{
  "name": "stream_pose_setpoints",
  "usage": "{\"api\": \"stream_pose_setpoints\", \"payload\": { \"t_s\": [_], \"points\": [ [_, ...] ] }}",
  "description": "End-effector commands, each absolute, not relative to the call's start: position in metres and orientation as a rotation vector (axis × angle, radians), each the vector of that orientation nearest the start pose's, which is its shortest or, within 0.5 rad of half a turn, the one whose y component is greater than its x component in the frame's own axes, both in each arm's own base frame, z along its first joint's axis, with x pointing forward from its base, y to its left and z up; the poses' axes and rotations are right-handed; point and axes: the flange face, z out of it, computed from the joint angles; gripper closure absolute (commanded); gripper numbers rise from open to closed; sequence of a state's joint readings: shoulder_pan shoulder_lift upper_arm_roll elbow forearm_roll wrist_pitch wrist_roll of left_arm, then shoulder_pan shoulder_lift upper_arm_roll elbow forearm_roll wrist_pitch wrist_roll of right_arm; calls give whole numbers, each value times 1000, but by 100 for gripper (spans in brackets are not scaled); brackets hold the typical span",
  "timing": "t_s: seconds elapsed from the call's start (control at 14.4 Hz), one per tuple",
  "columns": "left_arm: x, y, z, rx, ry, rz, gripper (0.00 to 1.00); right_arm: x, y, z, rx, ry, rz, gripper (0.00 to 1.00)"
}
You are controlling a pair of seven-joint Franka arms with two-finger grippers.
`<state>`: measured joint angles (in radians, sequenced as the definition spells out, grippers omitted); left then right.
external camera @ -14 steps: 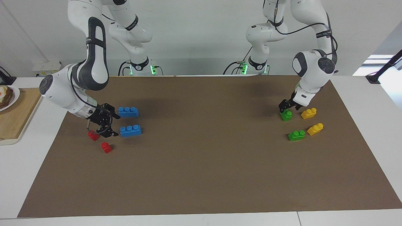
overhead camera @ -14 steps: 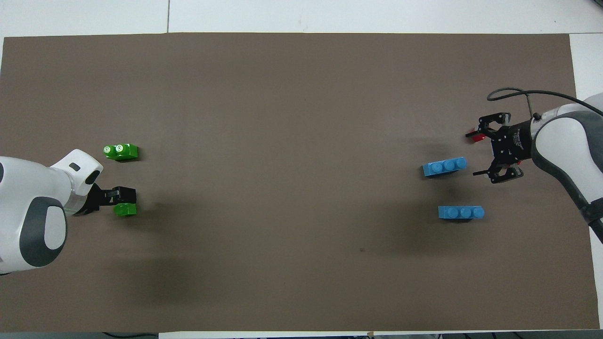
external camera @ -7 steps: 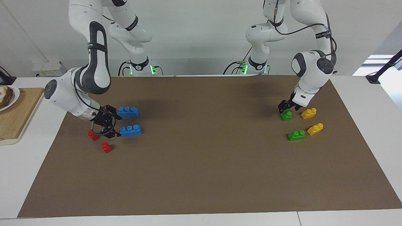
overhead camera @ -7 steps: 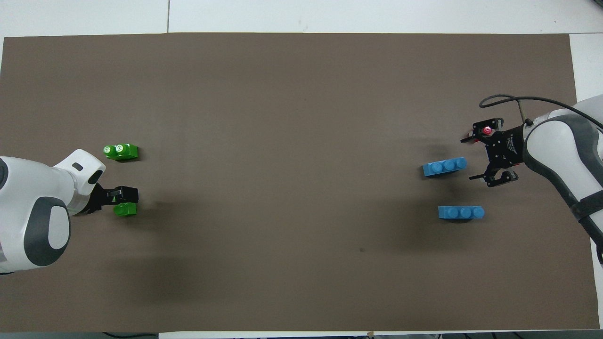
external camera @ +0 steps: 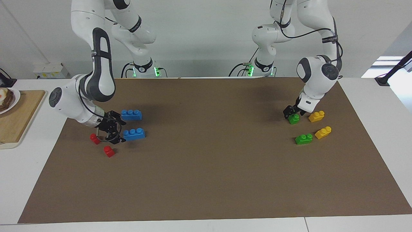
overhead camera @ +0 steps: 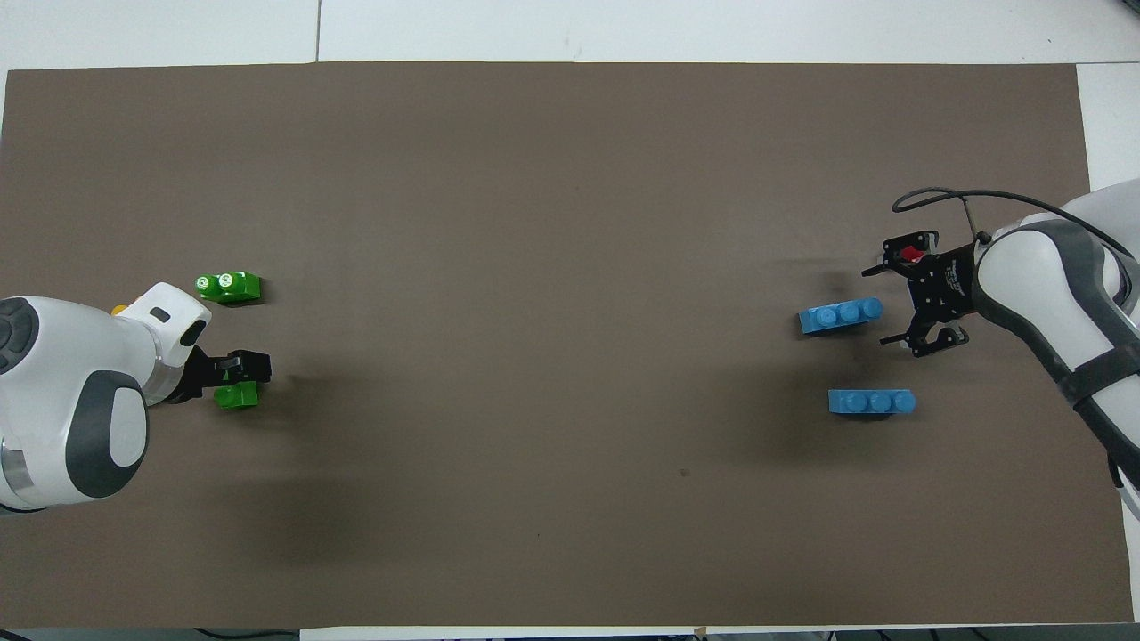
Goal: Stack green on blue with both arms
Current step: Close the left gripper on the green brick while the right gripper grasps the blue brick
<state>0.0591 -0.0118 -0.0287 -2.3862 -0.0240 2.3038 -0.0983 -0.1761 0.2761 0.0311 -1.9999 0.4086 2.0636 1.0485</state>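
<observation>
Two blue three-stud bricks lie toward the right arm's end. One blue brick is nearer to the robots, the other blue brick farther. My right gripper is open wide, low, just off the end of the farther blue brick, not touching it. Two green two-stud bricks lie toward the left arm's end. My left gripper is right over the nearer green brick, at its top. The other green brick lies free.
Two yellow bricks lie beside the green ones. Two small red bricks lie by the right gripper. A wooden board with a plate sits off the brown mat at the right arm's end.
My right gripper has moved, still open, toward the farther blue brick's end. My left gripper has shifted slightly over the nearer green brick. No brick has moved.
</observation>
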Motion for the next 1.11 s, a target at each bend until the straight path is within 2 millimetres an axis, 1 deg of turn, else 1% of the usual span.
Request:
{"api": "stream_pose_setpoints", "payload": {
  "t_s": [0.0, 0.07, 0.14, 0.21, 0.28, 0.42, 0.49, 0.56, 0.84, 0.97, 1.04],
  "points": [
    [480, 11, 312, -3139, -287, 91, 0, 572, -56, 300, -2176, 1855, 477, 0],
    [479, 11, 311, -3139, -294, 91, 1, 571, -56, 294, -2175, 1861, 474, 0],
    [479, 11, 311, -3138, -299, 91, 5, 571, -57, 290, -2174, 1864, 474, 0],
    [479, 11, 311, -3138, -299, 91, 12, 571, -57, 288, -2171, 1864, 476, 0],
    [479, 11, 311, -3138, -301, 93, 28, 572, -56, 287, -2148, 1860, 485, 0],
    [479, 10, 311, -3137, -299, 98, 74, 571, -56, 282, -2129, 1847, 488, 0],
    [478, 4, 311, -3138, -284, 103, 93, 570, -57, 280, -2125, 1851, 472, 0],
    [479, 3, 312, -3138, -279, 103, 100, 567, -58, 277, -2131, 1847, 470, 1],
    [486, 3, 317, -3139, -279, 96, 100, 566, -64, 276, -2133, 1839, 466, 8],
    [490, 3, 323, -3139, -281, 103, 100, 566, -64, 276, -2134, 1837, 468, 14],
    [492, 3, 328, -3139, -278, 115, 100, 566, -64, 276, -2134, 1837, 468, 19]
  ]
}}
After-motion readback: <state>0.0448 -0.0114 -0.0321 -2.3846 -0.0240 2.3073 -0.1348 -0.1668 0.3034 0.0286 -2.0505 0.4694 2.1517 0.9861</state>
